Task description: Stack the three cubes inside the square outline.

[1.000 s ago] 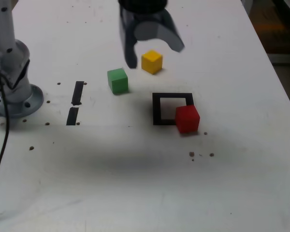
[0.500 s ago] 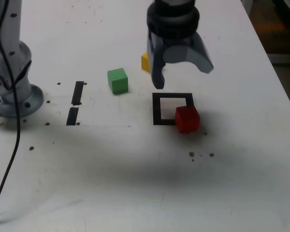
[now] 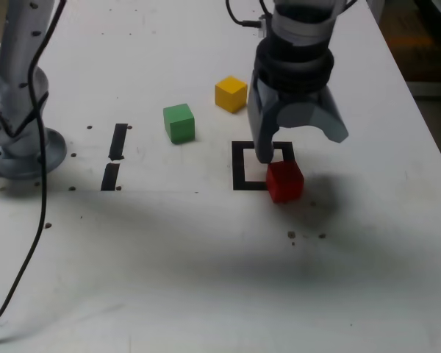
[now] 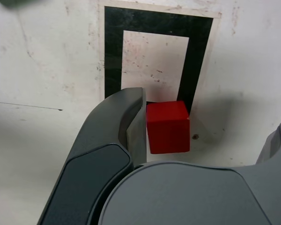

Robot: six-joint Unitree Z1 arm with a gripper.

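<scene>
The robot's arm (image 3: 298,44) reaches in from the top of the exterior view and points its gripper (image 3: 298,143) down toward the table. The jaws are spread wide apart, and nothing is held between them. One finger (image 3: 264,143) hangs straight down; the other (image 3: 331,125) sticks out toward the exterior view's right. The arm's round grey base (image 3: 18,140) sits at the exterior view's left

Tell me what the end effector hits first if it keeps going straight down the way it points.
Likely the red cube, sitting between the open end effector's fingers; one fingertip may meet the table first.
</scene>
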